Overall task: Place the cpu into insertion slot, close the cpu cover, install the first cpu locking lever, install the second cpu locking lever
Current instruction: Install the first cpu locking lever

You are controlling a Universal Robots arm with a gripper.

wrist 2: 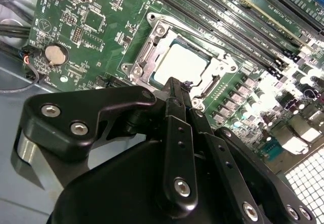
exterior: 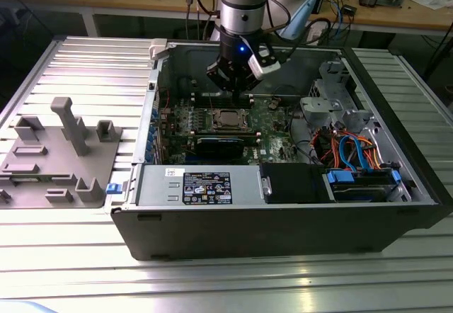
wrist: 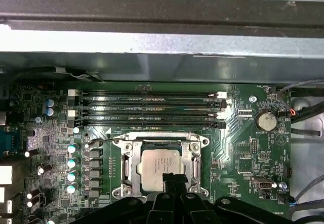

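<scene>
table [exterior: 212,277]: ribbed aluminium, carries everything.
fixture tray [exterior: 42,158]: grey, at the exterior view's left, beside the case. Its holders stand bare except one, which has a green memory module in it.
PC case [exterior: 283,221]: side open. Inside, going across the exterior view: power supply [exterior: 156,185] along the near wall, motherboard [exterior: 272,118] in the middle, drive bay with orange and blue cables [exterior: 354,146] at the exterior view's right.
cpu [exterior: 228,120]: seated in the socket mid-board, pale metal top facing up.
cpu cover [wrist: 125,167]: silver frame lying flat around the cpu, whose top shows through the window.
levers: can't tell whether they are latched.
my claw [exterior: 237,90]: inside the case, just above the socket.
claw state: fingers [wrist 2: 172,133] pressed together and nothing between them. The tips hang over the socket's edge; contact can't be judged.
first wrist view: cpu [wrist: 158,165], claw tip [wrist: 169,178], four memory slots [wrist: 147,107] between the socket and the case wall, coin cell [wrist: 265,121].
second wrist view: claw [wrist 2: 174,84] seen from behind its linkage, cpu [wrist 2: 177,64], cover [wrist 2: 143,57] with its corner screws, coin cell [wrist 2: 54,55].
exterior view: adds the tray, supply and drive bay.
</scene>
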